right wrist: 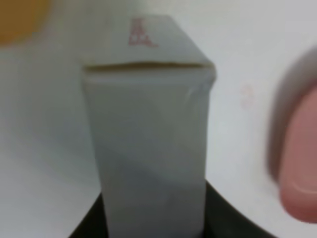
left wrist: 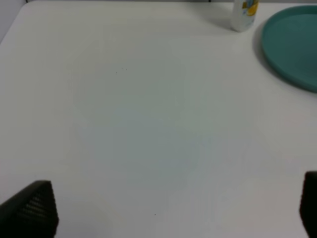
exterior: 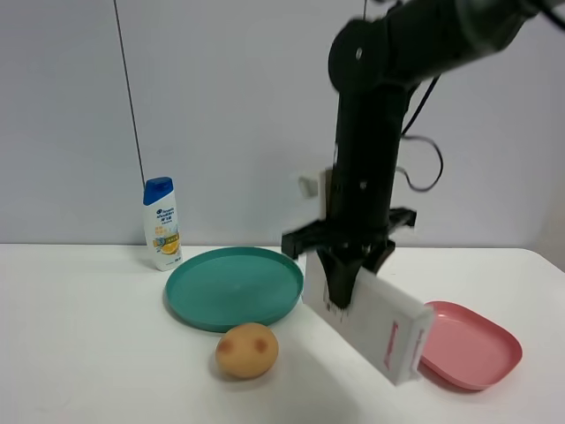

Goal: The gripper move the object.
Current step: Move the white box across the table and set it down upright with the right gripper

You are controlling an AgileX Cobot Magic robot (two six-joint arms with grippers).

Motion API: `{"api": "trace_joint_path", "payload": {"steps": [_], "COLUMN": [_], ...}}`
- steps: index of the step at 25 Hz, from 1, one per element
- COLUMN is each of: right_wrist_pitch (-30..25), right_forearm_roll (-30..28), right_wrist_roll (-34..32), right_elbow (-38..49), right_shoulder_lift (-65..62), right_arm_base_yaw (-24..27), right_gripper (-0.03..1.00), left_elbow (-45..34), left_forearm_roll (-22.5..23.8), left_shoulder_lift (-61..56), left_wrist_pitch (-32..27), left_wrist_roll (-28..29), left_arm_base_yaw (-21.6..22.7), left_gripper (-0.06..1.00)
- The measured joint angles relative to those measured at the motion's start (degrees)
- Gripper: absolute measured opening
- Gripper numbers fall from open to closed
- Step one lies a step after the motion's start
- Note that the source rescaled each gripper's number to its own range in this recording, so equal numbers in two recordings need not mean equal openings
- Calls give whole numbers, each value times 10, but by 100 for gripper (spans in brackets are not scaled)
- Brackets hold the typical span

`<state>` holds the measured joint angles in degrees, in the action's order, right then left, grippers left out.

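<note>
The long white carton (exterior: 375,322) with red lettering hangs tilted above the table, its far end low near the pink plate. My right gripper (exterior: 346,287) is shut on its upper end, between the teal plate and the pink plate. In the right wrist view the carton (right wrist: 148,144) fills the middle, held between the black fingers. My left gripper (left wrist: 173,213) is open and empty over bare white table; only its two black fingertips (left wrist: 29,210) show.
A teal plate (exterior: 234,287) lies mid-table. A pink plate (exterior: 468,344) lies at the right, also in the right wrist view (right wrist: 299,163). A brown potato (exterior: 247,350) sits in front of the teal plate. A white shampoo bottle (exterior: 161,223) with blue cap stands behind it.
</note>
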<state>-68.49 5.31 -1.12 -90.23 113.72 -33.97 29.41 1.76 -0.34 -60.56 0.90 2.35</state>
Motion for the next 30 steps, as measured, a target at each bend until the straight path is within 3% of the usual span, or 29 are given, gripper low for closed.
{"api": "trace_joint_path", "payload": {"steps": [9, 18, 26, 30], "right_wrist_pitch": [-7, -18, -20, -21], "right_forearm_roll": [-27, -122, -129, -129], "right_wrist_roll": [-31, -82, -143, -156], "right_elbow": [-115, -117, -114, -114], "right_shoulder_lift": [-133, -242, -299, -303], "right_arm_base_yaw": [0, 0, 1, 28], "right_gripper": [1, 1, 1, 1], "left_elbow": [0, 0, 0, 0], "left_forearm_roll": [0, 0, 0, 0], "left_shoulder_lift": [0, 0, 0, 0], "left_wrist_pitch": [0, 0, 0, 0], "left_wrist_roll": [0, 0, 0, 0], "left_arm_base_yaw": [0, 0, 0, 0], "left_gripper": [100, 100, 100, 100]}}
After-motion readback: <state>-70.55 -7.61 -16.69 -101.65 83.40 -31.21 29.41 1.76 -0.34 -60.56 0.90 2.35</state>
